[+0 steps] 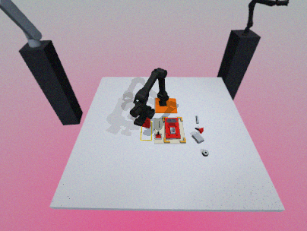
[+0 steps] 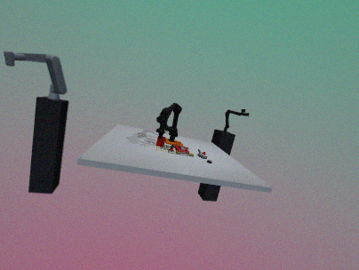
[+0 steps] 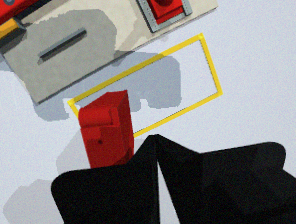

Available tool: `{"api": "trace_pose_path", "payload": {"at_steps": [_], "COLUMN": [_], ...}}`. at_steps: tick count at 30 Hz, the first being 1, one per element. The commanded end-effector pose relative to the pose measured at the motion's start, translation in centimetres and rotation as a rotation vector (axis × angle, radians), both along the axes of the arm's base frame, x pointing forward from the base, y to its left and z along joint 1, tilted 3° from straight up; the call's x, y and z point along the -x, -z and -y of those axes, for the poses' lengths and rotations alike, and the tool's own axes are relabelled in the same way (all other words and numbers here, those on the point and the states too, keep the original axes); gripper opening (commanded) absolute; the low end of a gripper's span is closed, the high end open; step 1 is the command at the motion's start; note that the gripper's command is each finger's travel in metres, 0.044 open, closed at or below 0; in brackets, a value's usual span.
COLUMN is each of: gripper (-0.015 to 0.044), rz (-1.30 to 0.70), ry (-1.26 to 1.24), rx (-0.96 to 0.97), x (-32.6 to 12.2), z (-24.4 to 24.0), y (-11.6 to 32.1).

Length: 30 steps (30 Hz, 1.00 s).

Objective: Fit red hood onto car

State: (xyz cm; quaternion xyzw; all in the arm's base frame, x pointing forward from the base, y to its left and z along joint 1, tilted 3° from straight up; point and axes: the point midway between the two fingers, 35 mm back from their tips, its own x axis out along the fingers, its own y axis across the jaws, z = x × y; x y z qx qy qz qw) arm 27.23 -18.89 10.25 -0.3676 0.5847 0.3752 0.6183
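The red hood (image 1: 147, 122) (image 2: 160, 141) (image 3: 107, 130) stands steeply on edge at the arm-side end of the yellow outline (image 1: 146, 140) (image 3: 175, 115). My gripper (image 1: 142, 123) (image 3: 153, 139) is shut, its fingertips together. In the wrist view the hood shows just left of the fingertips, its lower part hidden behind the left finger; whether they touch cannot be told. The red chassis (image 1: 166, 131) (image 2: 182, 151) sits in the jig between yellow-orange corner brackets, with the grey engine block (image 1: 172, 130) on it. The pegs are too small to make out.
The pale jig board (image 3: 75, 65) beside the outline bears a grey bar (image 3: 63, 44) and a small red block (image 1: 158, 135) (image 3: 166, 11). The orange plate (image 1: 172, 109) is at the arm's base. A grey block (image 1: 197, 137), a red piece (image 1: 200, 130) and a wheel (image 1: 205, 153) lie right of the jig.
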Motion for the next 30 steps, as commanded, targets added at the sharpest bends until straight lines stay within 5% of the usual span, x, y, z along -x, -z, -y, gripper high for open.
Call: {"api": "trace_pose_path", "payload": {"at_steps": [1,30], "gripper": [0.0000,0.0000], "rz": [0.005,0.004], "ry": [0.000,0.000], "rx": [0.008,0.008], "x": [0.2,1.8], "z": [0.0,-0.8], "y": [-0.2,-0.3]}}
